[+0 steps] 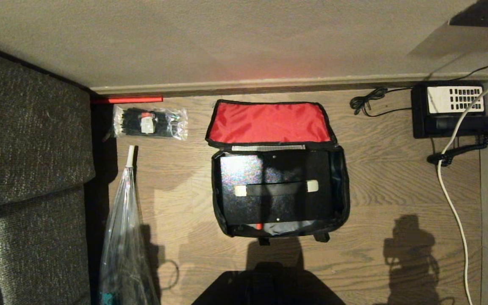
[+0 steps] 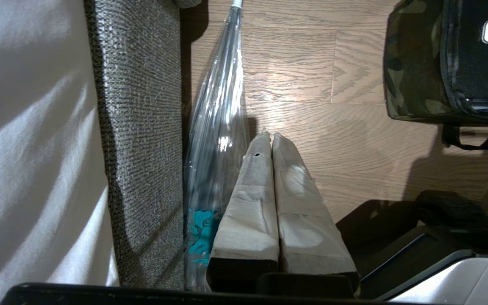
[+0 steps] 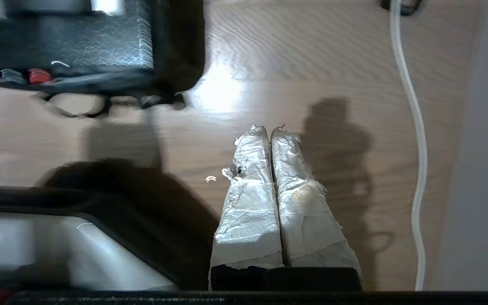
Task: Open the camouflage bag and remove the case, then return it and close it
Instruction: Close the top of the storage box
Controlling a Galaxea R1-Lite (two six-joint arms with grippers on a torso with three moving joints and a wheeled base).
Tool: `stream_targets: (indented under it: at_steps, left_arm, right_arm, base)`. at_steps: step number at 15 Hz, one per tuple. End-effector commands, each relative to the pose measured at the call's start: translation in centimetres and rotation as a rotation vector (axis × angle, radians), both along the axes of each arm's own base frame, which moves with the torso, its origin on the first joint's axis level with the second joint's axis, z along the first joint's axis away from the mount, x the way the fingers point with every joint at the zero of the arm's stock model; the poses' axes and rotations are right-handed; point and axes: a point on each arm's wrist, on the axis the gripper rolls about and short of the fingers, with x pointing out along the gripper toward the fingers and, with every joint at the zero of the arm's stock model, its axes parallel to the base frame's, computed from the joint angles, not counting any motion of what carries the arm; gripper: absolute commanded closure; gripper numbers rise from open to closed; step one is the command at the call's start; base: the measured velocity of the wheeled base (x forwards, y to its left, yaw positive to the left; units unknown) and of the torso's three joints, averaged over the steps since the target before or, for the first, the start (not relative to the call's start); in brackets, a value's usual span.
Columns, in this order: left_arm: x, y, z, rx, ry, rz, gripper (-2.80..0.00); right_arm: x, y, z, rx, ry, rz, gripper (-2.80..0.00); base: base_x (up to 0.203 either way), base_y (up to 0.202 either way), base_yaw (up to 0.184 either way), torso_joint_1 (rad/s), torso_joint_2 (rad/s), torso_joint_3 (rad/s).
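- The camouflage bag (image 1: pixel 342 186) lies on the wooden floor (image 1: pixel 388 178) in the middle of the scene, its flap thrown open toward the far wall so the bright red lining (image 1: pixel 269 123) faces up
- The case (image 1: pixel 275 186), flat and black with two pale tabs across it, lies inside the open bag and fills nearly all of its width
- A small red piece, possibly a zipper pull, shows at the bag's near edge
- The left gripper (image 2: pixel 271 136) hangs above bare floor near the left of the bag, fingers pressed together, holding nothing; a folded clear plastic umbrella lies just beside it along a grey woven sofa (image 2: pixel 138 127)
- The right gripper (image 3: pixel 269 129) hangs over bare floor near the right of the bag, fingers also pressed together and empty; a white cable (image 3: pixel 415 140) runs along the floor further right
- A clear packet of black ties (image 1: pixel 150 122) lies at far left
- A black telephone (image 1: pixel 453 109) sits at far right by the wall
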Motion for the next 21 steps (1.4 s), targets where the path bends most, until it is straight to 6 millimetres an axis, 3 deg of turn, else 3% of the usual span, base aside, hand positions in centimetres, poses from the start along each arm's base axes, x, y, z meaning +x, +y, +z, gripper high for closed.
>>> stream_targets:
  at_steps: [1,2,4,6,8,10,13,16,19,20,21]
  left_arm:
    - [0.0,0.0,-0.1,0.0,0.003,0.001,0.0]
    - [0.0,0.0,-0.1,0.0,0.003,0.001,0.0]
    - [0.0,0.0,-0.1,0.0,0.003,0.001,0.0]
    - [0.0,0.0,-0.1,0.0,0.003,0.001,0.0]
    - [0.0,0.0,-0.1,0.0,0.003,0.001,0.0]
    - [0.0,0.0,-0.1,0.0,0.003,0.001,0.0]
    - [0.0,0.0,-0.1,0.0,0.003,0.001,0.0]
    - [0.0,0.0,-0.1,0.0,0.003,0.001,0.0]
    - [0.0,0.0,-0.1,0.0,0.003,0.001,0.0]
    - [0.0,0.0,-0.1,0.0,0.003,0.001,0.0]
    - [0.0,0.0,-0.1,0.0,0.003,0.001,0.0]
  right_arm:
    - [-3.1,0.1,4.1,0.031,-0.042,0.055,0.0]
    - [-4.8,0.2,5.3,0.052,-0.017,0.112,0.0]
    - [-6.6,0.4,5.4,0.095,0.103,0.239,0.0]
    - [-5.7,0.6,6.6,0.138,0.159,0.288,0.0]
    - [-2.6,0.4,9.9,0.237,0.262,0.302,0.0]
    - [4.5,0.7,12.4,0.337,0.495,0.278,0.0]
    - [16.5,2.1,11.5,0.466,0.758,0.207,0.0]
    - [27.3,3.8,9.6,0.64,0.721,0.189,0.0]
    - [34.9,5.2,9.8,0.848,0.58,0.234,0.0]
    - [36.4,5.5,10.1,0.896,0.54,0.251,-2.8]
    - [37.5,5.6,10.4,0.938,0.501,0.269,-2.8]
  base:
    - [0.0,0.0,0.0,0.0,0.0,0.0]
    - [0.0,0.0,0.0,0.0,0.0,0.0]
    - [0.0,0.0,0.0,0.0,0.0,0.0]
    - [0.0,0.0,0.0,0.0,0.0,0.0]
    - [0.0,0.0,0.0,0.0,0.0,0.0]
    - [0.0,0.0,0.0,0.0,0.0,0.0]
    - [0.0,0.0,0.0,0.0,0.0,0.0]
    - [0.0,0.0,0.0,0.0,0.0,0.0]
    - [0.0,0.0,0.0,0.0,0.0,0.0]
    - [0.0,0.0,0.0,0.0,0.0,0.0]
    - [0.0,0.0,0.0,0.0,0.0,0.0]
